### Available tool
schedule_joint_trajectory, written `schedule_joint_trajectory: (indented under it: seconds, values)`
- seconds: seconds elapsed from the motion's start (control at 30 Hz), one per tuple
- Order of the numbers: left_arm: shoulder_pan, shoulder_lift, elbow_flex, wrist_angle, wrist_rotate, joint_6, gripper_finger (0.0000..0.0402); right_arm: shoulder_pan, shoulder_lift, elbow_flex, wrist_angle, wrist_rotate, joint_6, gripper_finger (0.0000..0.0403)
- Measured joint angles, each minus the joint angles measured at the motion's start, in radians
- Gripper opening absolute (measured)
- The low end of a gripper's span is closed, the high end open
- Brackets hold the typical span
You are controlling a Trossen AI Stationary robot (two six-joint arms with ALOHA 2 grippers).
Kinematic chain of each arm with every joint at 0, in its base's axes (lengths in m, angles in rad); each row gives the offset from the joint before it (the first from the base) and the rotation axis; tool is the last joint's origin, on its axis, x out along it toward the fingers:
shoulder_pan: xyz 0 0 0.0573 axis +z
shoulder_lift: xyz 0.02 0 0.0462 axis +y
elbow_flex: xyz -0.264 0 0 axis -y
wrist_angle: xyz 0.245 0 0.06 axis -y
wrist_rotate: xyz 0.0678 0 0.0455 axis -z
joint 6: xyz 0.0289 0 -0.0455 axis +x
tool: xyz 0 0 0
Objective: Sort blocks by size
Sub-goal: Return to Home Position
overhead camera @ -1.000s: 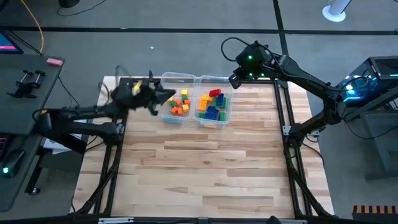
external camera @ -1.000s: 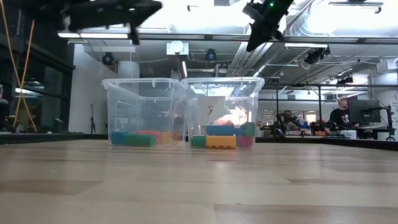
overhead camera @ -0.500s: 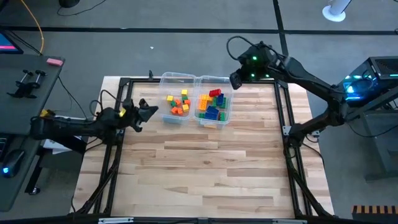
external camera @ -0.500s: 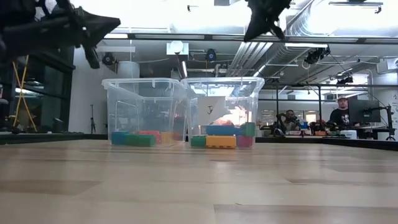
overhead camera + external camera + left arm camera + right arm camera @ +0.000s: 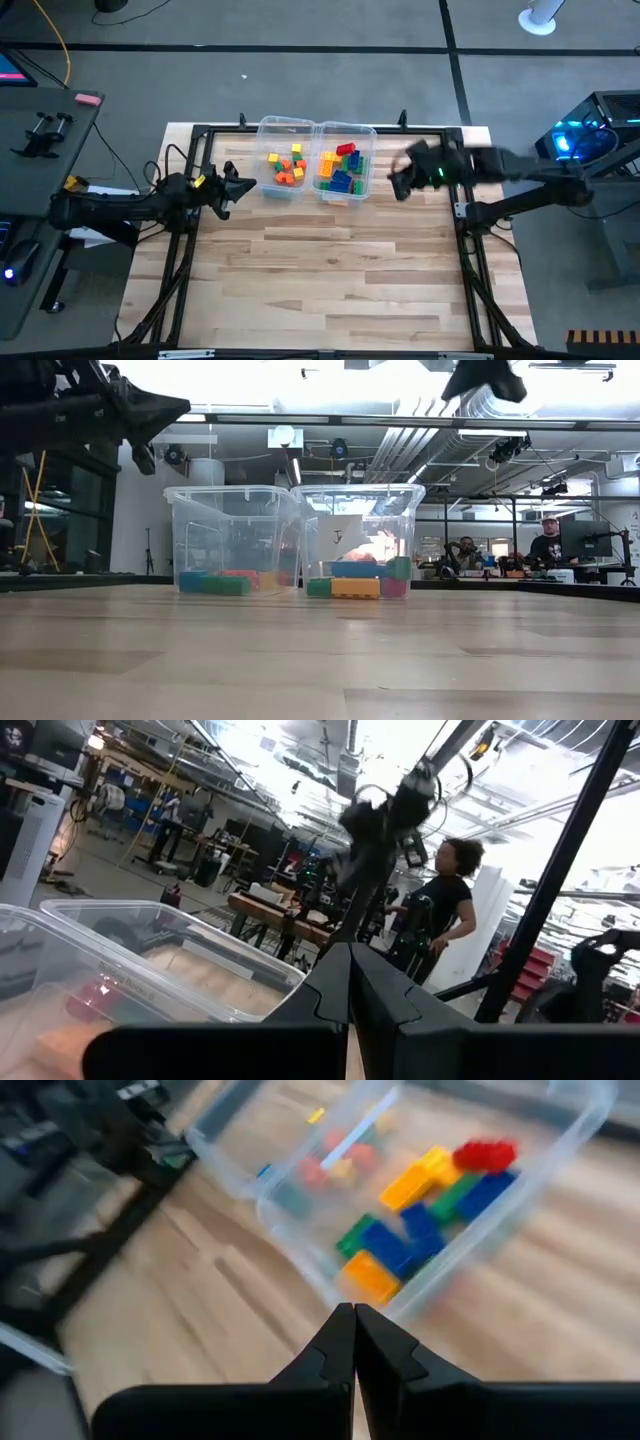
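The blocks lie in two clear bins at the table's far middle. Short red, orange, yellow and green ones (image 5: 287, 166) are in the left bin (image 5: 268, 190). Longer blue, orange, green and red ones (image 5: 340, 168) (image 5: 430, 1200) are in the right bin (image 5: 368, 178). My left gripper (image 5: 243, 184) (image 5: 350, 960) hangs shut and empty just left of the left bin, above the table. My right gripper (image 5: 396, 186) (image 5: 354, 1318) is shut and empty, high above the table just right of the right bin, slanting down toward it.
Both bins (image 5: 290, 540) stand side by side, touching, on the wooden table (image 5: 330, 270), with broad bare wood on their near side. A black frame (image 5: 190, 215) runs along the table's sides. People (image 5: 437, 915) are in the room beyond the table.
My left gripper has drawn back from over the left bin toward the table's left edge and sunk, then kept still. My right gripper has swung from the right bin's far right corner toward the near edge and rolled. Both stayed shut. The blocks have not moved.
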Motion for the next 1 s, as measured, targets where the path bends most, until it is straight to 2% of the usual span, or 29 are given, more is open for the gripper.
schedule_joint_trajectory:
  seconds: [0.1,0.17,0.23,0.3,0.4,0.47,0.6,0.87,1.0]
  values:
    - [0.000,-0.001,0.000,-0.001,0.000,-0.005,0.0000,0.087,-0.118,-0.229,0.220,0.051,0.107,0.0000]
    - [0.000,-0.001,0.000,0.000,0.000,-0.005,0.0000,0.103,-0.180,-0.375,0.446,0.049,0.084,0.0000]
    - [0.000,-0.001,0.000,-0.001,0.000,-0.005,0.0000,0.091,-0.223,-0.503,0.694,0.047,-0.005,0.0000]
    - [0.000,-0.001,0.000,-0.002,0.000,-0.005,0.0000,0.067,-0.245,-0.609,0.919,0.023,-0.179,0.0000]
    - [0.000,0.000,0.000,-0.013,0.000,-0.005,0.0000,0.046,-0.266,-0.719,1.132,-0.073,-0.458,0.0000]
    - [0.000,0.000,0.000,-0.018,0.000,-0.005,0.0000,0.040,-0.287,-0.768,1.187,-0.132,-0.513,0.0000]
    - [0.000,0.000,0.000,-0.019,0.000,-0.005,0.0000,0.059,-0.344,-0.870,1.210,-0.188,-0.510,0.0000]
    - [0.001,-0.013,0.001,-0.030,0.000,-0.006,0.0000,0.135,-0.427,-1.076,1.462,-0.179,-0.502,0.0000]
    - [0.001,-0.079,0.002,-0.077,0.000,-0.006,0.0000,0.138,-0.457,-1.128,1.487,-0.168,-0.534,0.0000]
